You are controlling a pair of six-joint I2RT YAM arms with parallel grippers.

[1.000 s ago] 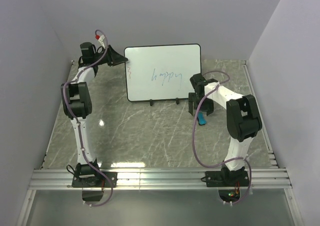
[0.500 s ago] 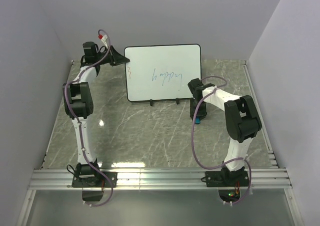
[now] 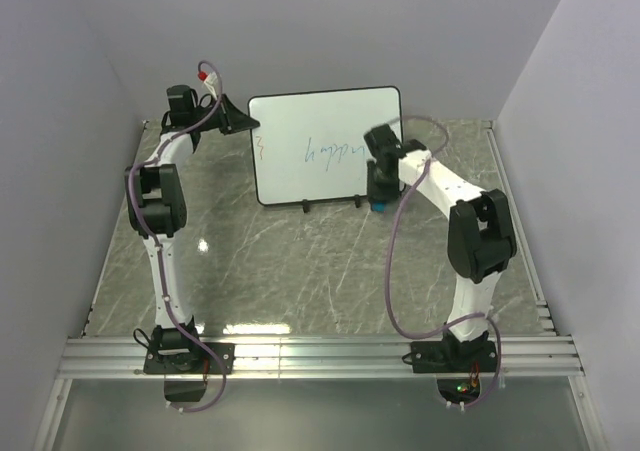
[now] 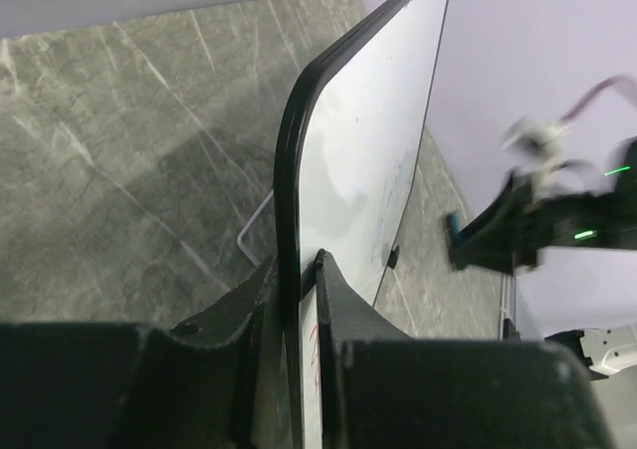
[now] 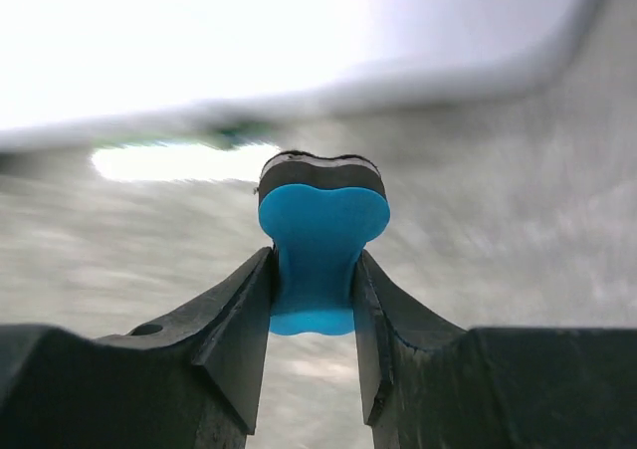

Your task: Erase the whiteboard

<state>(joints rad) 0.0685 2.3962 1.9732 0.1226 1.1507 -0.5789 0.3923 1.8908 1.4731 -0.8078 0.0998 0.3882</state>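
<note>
A grey marble-patterned tabletop with pale veins (image 3: 300, 261) fills the floor of the enclosure. Behind it rises a plain pale lilac back wall (image 3: 320, 31). A matching left wall (image 3: 50, 171) and right wall (image 3: 590, 171) flank it. A ribbed silver aluminium rail (image 3: 320, 356) runs along its near edge, and a narrower slotted metal strip (image 3: 540, 306) along its right edge. A small white glare spot (image 3: 203, 244) lies on its left half.

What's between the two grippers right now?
The whiteboard, with blue writing. In the top view the left gripper clamps its left edge; the right gripper holds a blue eraser near its lower right corner.
</note>
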